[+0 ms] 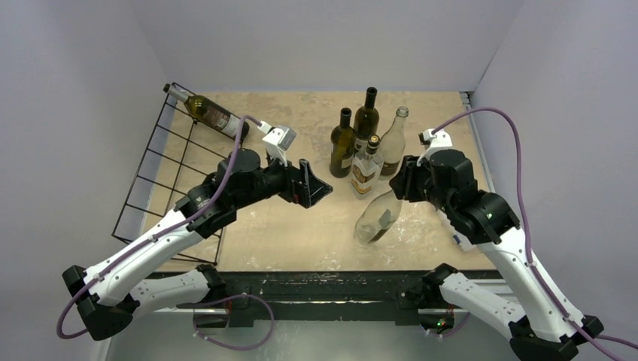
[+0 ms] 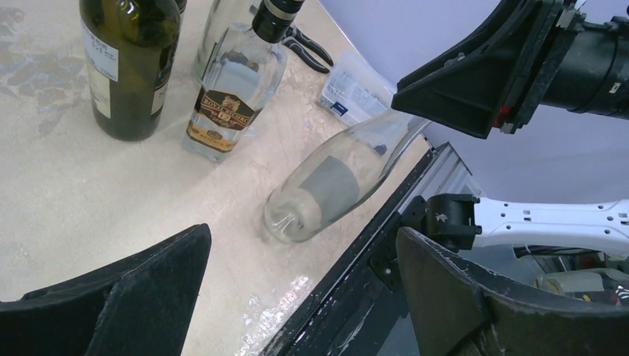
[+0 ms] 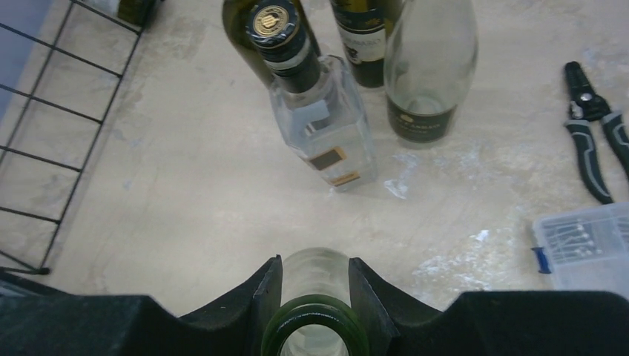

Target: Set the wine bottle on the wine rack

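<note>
Six bottles, one black thin-wire wine rack (image 1: 140,159), two grippers.
Right gripper (image 3: 313,271) pinches the neck of the tilted clear glass wine bottle (image 1: 376,218), right of the rack. Left gripper (image 1: 320,186) is spread. Four upright bottles (image 1: 342,147) stand behind, and one dark labelled bottle (image 1: 211,114) lies on the rack.

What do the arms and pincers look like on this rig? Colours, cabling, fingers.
The two match. The left arm and right arm have white link shells with black joints and bases. Each carries a purple cable looping up to a small white camera module at the wrist. The left pincer and right pincer are matte black, with broad wedge-shaped fingers scuffed at the edges.
</note>
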Available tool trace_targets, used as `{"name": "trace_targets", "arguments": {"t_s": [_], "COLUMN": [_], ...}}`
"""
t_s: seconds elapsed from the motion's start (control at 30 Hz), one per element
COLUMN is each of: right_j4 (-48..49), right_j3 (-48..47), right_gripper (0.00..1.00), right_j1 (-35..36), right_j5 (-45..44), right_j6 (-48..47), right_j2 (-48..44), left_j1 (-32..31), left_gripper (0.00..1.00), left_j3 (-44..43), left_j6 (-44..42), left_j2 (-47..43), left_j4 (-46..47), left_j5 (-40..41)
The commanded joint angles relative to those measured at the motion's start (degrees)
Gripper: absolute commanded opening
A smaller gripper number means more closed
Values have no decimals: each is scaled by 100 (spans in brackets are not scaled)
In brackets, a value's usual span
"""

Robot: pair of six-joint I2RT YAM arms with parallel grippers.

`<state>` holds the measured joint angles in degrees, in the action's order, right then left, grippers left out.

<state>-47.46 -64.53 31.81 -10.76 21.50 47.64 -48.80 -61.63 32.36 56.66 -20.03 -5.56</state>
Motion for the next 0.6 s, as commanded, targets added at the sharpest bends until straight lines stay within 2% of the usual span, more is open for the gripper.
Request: {"name": "trace_targets", "arguments": {"t_s": [0.0,0.3,0.57], "right_j4": [862,1499,2098], "right_j3": [-665,-697,-552], "right_gripper": [0,0,0], "right_j1": [22,19,25], "right_j5": [1150,2499,3137], "right_j6": [874,1718,2312], "right_j2": [97,611,817], "left_j1": [-44,-628,-1262], "left_gripper": [95,91,91], "left_j3": [-193,-441,-1106], "left_j6": [-21,-721,-1343], "left_j2": [106,515,1043], "left_j4": [520,445,-279], "left_j5": [-269,144,1002]}}
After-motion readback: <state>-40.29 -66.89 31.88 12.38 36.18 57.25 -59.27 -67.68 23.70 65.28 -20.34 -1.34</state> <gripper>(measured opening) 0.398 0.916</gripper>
